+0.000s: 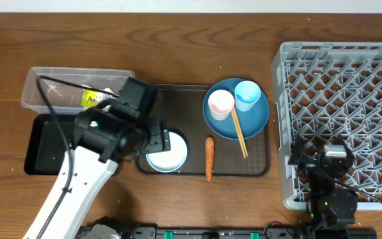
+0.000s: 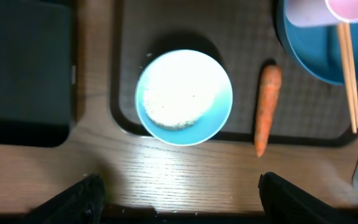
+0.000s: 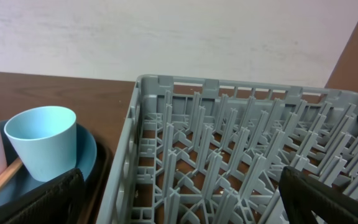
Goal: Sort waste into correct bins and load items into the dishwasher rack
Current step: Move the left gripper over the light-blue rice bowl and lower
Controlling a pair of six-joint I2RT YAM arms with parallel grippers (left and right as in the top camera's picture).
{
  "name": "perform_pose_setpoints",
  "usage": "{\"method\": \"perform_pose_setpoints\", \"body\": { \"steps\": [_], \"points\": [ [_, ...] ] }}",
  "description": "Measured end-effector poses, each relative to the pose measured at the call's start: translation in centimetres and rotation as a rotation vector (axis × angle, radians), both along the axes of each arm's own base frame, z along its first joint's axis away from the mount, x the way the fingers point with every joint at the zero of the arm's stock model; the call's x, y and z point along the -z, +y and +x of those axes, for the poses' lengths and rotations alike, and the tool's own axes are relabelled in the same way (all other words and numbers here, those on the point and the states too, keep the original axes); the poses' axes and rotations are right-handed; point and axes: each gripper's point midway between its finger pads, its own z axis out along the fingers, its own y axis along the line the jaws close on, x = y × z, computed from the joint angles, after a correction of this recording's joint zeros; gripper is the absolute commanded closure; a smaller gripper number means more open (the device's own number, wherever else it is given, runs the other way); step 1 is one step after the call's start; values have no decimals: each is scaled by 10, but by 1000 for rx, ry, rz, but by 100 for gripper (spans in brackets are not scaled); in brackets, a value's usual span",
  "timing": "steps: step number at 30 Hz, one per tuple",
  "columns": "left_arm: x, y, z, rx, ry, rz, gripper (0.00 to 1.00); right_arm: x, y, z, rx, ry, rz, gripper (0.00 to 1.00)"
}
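Note:
A small light-blue bowl (image 1: 169, 156) holding white rice (image 2: 179, 93) sits on the brown serving tray's front left, with the orange carrot (image 1: 209, 158) to its right. My left gripper (image 2: 182, 202) is open and empty above the bowl, near the tray's front edge. The blue plate (image 1: 257, 121) holds the pinkish-white cup (image 1: 220, 103), the light-blue cup (image 1: 247, 95) and the chopsticks (image 1: 239, 134). The crumpled wrapper (image 1: 97, 99) lies in the clear tub (image 1: 45, 83). The black tray (image 1: 42, 143) sits in front of the tub. My right gripper (image 3: 179, 199) is open and empty over the grey rack's (image 1: 350, 86) front left part.
The dark-brown serving tray (image 1: 178, 93) lies between the bins and the rack. The left arm covers part of the tub and the serving tray's left end in the overhead view. The rack's pegs (image 3: 229, 143) stand right under my right gripper.

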Motion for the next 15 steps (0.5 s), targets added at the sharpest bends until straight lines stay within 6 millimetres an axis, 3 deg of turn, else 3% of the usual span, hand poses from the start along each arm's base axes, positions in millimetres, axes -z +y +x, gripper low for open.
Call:
{"method": "perform_pose_setpoints", "body": {
  "steps": [7, 15],
  "points": [
    [24, -23, -1, 83, 38, 27, 18, 0, 0, 0, 0, 0, 0, 1],
    [48, -32, 6, 91, 96, 58, 18, 0, 0, 0, 0, 0, 0, 1]
  ]
}}
